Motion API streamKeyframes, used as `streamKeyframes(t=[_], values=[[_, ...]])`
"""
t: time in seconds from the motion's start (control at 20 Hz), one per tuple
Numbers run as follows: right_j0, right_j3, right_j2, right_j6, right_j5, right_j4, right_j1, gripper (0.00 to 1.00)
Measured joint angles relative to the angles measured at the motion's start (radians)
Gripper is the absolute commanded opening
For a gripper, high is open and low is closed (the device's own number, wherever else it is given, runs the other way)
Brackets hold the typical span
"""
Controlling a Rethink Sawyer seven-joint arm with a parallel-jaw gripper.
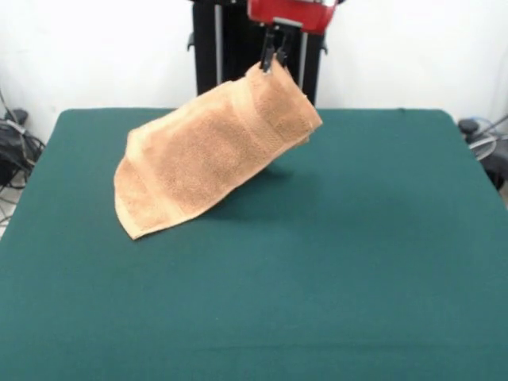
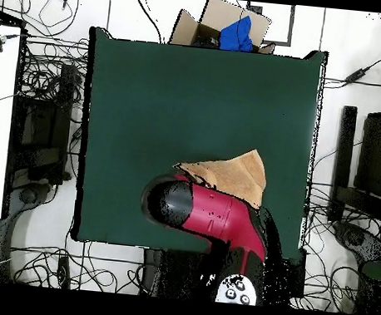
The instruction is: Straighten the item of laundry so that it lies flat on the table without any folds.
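A peach-orange terry towel (image 1: 210, 155), crossed by a woven band of the same colour, hangs below a black gripper (image 1: 271, 57) with a red housing above it. Beneath both spreads a plain dark green table (image 1: 357, 262).

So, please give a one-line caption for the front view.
The tool lifts the peach towel by one edge, its lower corner resting on the green table.

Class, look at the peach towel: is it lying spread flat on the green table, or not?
Not flat. The gripper pinches the towel by one edge, lifting it; it drapes doubled, only its lower corner touching the table.
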Motion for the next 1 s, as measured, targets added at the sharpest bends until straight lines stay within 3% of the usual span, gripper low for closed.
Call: streamKeyframes(t=[0.55, 1.0], values=[[0.028, 0.016, -0.032, 0.004, -0.022, 0.047, -0.009, 0.0], [0.028, 0.077, -0.033, 0.004, -0.179, 0.086, 0.044, 0.0]])
